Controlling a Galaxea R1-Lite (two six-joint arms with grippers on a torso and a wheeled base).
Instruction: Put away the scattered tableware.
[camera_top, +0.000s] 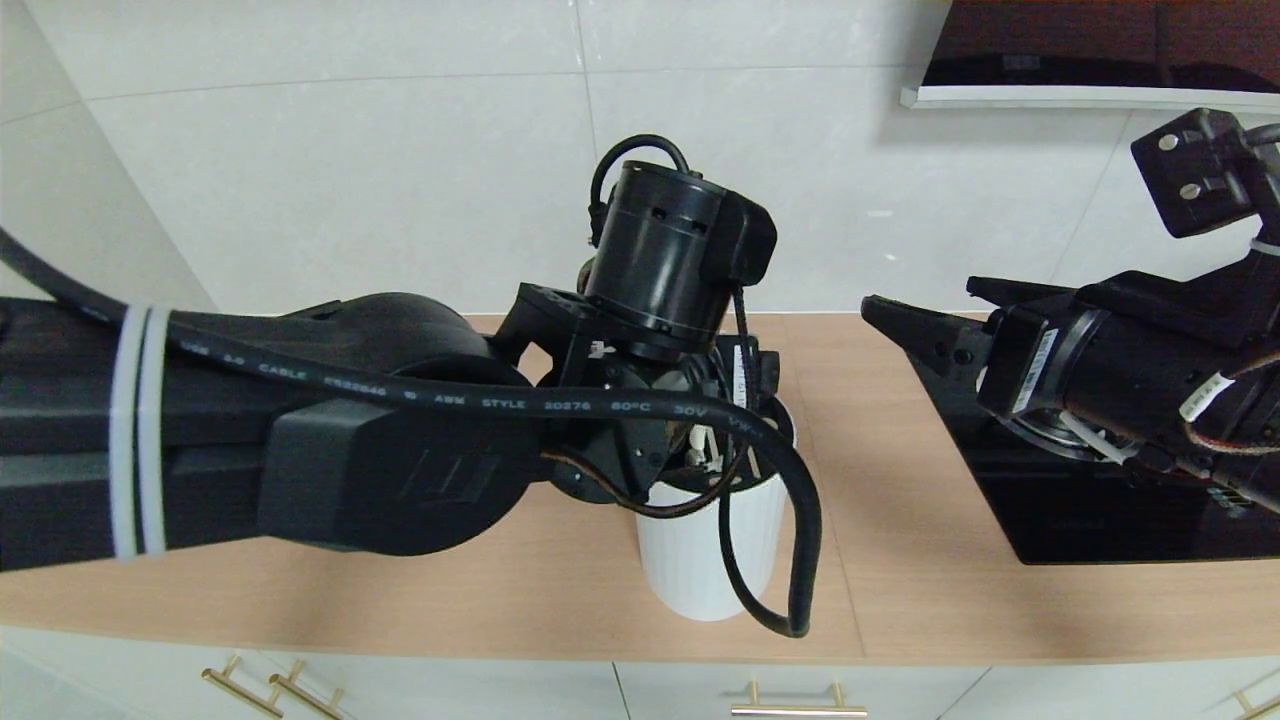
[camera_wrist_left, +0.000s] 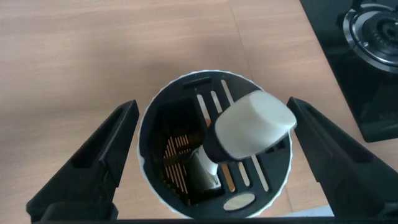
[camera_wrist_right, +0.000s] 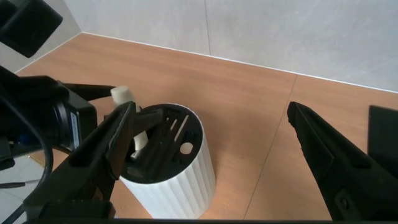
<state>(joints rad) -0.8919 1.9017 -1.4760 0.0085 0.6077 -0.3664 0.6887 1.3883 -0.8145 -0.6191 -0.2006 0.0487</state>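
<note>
A pale wooden countertop (camera_top: 900, 560) runs along a wall of large white tiles (camera_top: 400, 180), with white cabinet fronts and brass-coloured handles (camera_top: 798, 708) below its front edge. A black cooktop (camera_top: 1100, 520) is set into the counter on the robot's right, and one of its burners (camera_wrist_left: 376, 25) shows in the left wrist view. Near the middle of the counter, just beside the cooktop's edge but apart from it, a white ribbed utensil holder (camera_top: 700, 560) stands upright. A black insert (camera_wrist_left: 186, 124) with a row of narrow slots and one larger opening sits inside its rim. A utensil with a cream-white handle (camera_wrist_left: 252, 127) and a black collar stands in the holder. Its lower end is down in the larger opening and its handle leans up and out above the rim; which kind of utensil it is cannot be told. The left gripper (camera_wrist_left: 211, 104) hangs directly over the holder with its jaws spread wide. One finger (camera_wrist_left: 102, 155) lies outside each side of the rim, and neither touches the handle between them. The right gripper (camera_wrist_right: 210, 109) is held over the near edge of the cooktop, to the right of the holder and well apart from it. It is also spread wide and holds nothing.
</note>
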